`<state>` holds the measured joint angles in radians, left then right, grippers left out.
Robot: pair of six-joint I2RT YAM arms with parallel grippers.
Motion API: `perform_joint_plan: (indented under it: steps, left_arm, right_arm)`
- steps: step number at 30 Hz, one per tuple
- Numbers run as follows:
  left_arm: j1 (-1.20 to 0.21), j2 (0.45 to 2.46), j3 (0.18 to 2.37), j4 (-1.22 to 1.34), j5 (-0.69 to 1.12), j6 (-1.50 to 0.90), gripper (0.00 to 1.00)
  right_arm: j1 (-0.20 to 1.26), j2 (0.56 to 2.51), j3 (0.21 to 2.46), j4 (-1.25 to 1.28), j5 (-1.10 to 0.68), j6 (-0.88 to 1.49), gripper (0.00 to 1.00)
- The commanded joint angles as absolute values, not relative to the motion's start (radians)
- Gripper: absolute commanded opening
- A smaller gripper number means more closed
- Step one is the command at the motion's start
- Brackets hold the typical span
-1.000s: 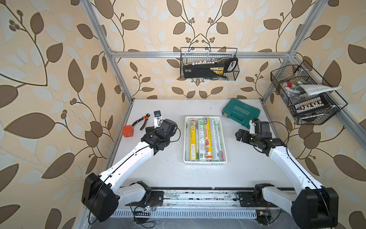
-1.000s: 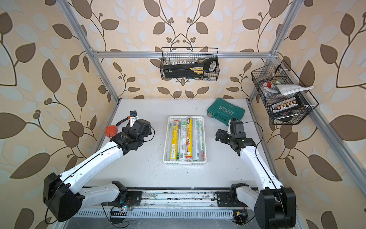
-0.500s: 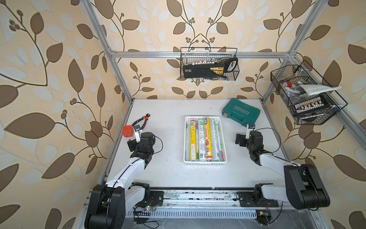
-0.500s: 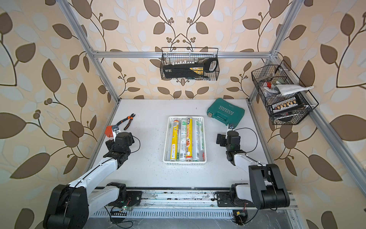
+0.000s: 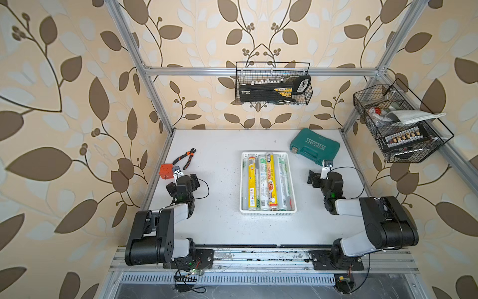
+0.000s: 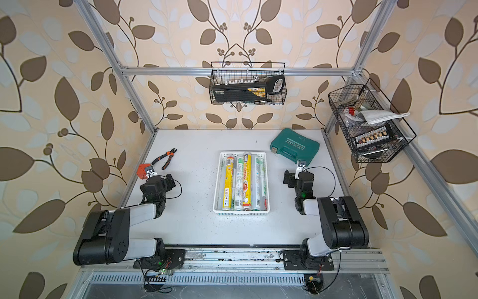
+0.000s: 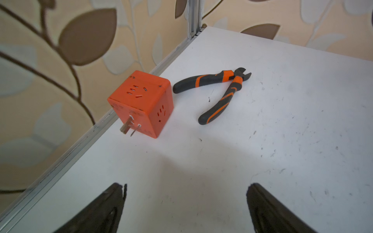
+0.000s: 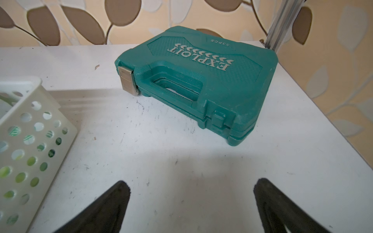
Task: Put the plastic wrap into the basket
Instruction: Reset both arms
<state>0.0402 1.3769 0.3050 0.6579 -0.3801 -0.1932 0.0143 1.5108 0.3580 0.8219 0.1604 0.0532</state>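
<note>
Shallow white perforated plastic basket (image 5: 268,211): centre of desk (image 5: 219,222) | long slender plastic wrap rolls (image 5: 270,181): lying side by side inside it | my left pincer (image 7: 185,187), my right pincer (image 8: 191,183): jaws spread, empty.

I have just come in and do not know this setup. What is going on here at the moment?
Nothing is being handled right now. The plastic wrap rolls in view all lie side by side in the white basket in the middle of the table. Both arms sit folded low at the sides. The left gripper is open and empty, facing an orange plug cube and pliers. The right gripper is open and empty too, facing the teal tool case.
</note>
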Motion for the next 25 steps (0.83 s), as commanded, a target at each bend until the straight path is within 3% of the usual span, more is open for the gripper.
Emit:
perform_joint_plan:
  steps: [1, 4, 6, 25]
  left_arm:
    - [0.048, 1.406, 0.347, 0.745, -0.263, -0.139, 0.99]
    - [0.047, 1.508, 0.295, 0.944, -0.249, -0.108, 0.99]
    - [0.048, 1.47, 0.348, 0.773, -0.254, -0.143, 0.99]
    - [0.046, 1.489, 0.364, 0.773, -0.267, -0.132, 0.99]
  right_arm:
    - [0.014, 1.526, 0.339, 0.921, 0.137, 0.033, 0.99]
    - [0.014, 1.523, 0.346, 0.904, 0.136, 0.031, 0.99]
    - [0.013, 1.518, 0.346, 0.893, 0.135, 0.031, 0.99]
    - [0.015, 1.523, 0.349, 0.895, 0.135, 0.03, 0.99]
